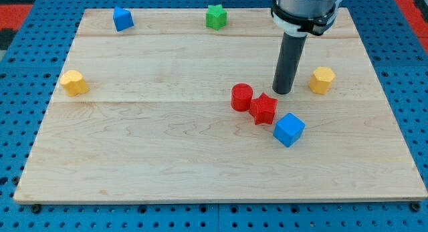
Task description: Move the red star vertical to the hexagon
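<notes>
The red star (264,109) lies right of the board's middle, touching a red cylinder (241,97) on its left. A blue cube (289,130) sits just below and right of the star. A yellow hexagon (322,79) lies near the right edge. Another yellow block (73,82), shape hard to tell, lies near the left edge. My tip (283,91) rests on the board just above and right of the red star, between it and the right yellow hexagon, touching neither.
A blue block (122,19) lies at the board's top left and a green star (215,17) at the top middle. The wooden board (167,158) rests on a blue perforated table.
</notes>
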